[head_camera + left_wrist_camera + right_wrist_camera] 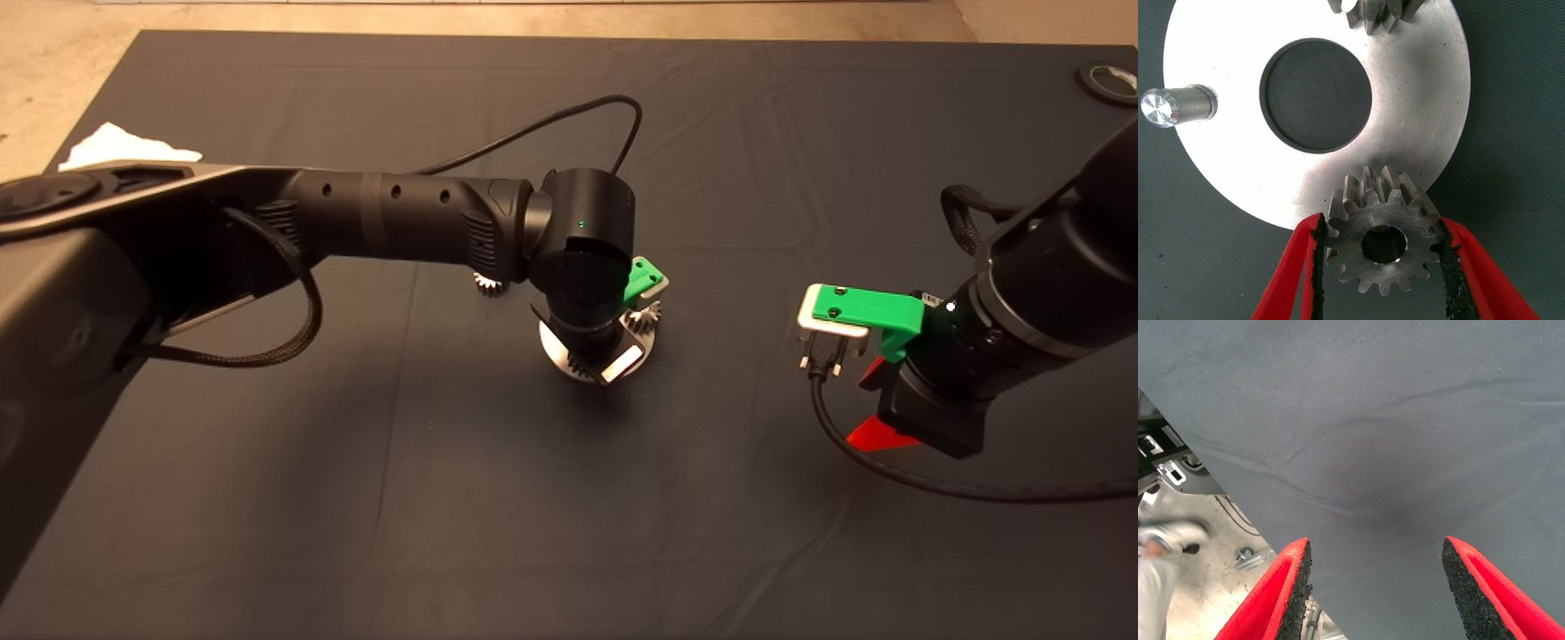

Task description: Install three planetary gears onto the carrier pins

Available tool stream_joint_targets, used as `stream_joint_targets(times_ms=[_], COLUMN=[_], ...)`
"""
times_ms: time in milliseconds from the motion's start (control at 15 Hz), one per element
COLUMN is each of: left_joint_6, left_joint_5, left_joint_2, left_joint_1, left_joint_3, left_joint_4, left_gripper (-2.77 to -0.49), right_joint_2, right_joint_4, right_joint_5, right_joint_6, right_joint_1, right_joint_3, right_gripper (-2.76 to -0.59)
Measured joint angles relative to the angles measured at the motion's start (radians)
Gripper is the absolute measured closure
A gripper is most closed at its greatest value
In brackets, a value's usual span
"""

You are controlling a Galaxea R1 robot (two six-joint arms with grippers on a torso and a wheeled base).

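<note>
Your left gripper (1381,257) points straight down over the carrier disc (1225,167), jaws pinching a planetary gear (1381,230), while your right gripper (1375,587) hovers apart, jaws wide and empty.

Gears: three — one (1383,243) held between red fingers, one (644,317) on disc's right, one (485,284) loose on mat, left. Disc (1225,167): one. Bare pin (1175,107): one visible. White cloth (120,145): one, far left.
</note>
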Motion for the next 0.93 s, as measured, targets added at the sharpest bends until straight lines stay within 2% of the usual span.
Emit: stream_joint_targets(times_ms=[467,933], left_joint_6=[0.0,0.0], left_joint_5=[-0.004,-0.003], left_joint_2=[-0.003,-0.003], left_joint_1=[0.0,0.0], left_joint_3=[0.001,0.001], left_joint_4=[-0.001,-0.004], left_gripper=[-0.94,-1.19], right_joint_2=[0.0,0.001], right_joint_4=[0.0,0.0], right_joint_5=[0.0,0.0], right_joint_6=[0.0,-0.003], right_joint_1=[0.0,0.0], right_joint_3=[0.0,0.0], right_gripper=[-1.44,-1.44])
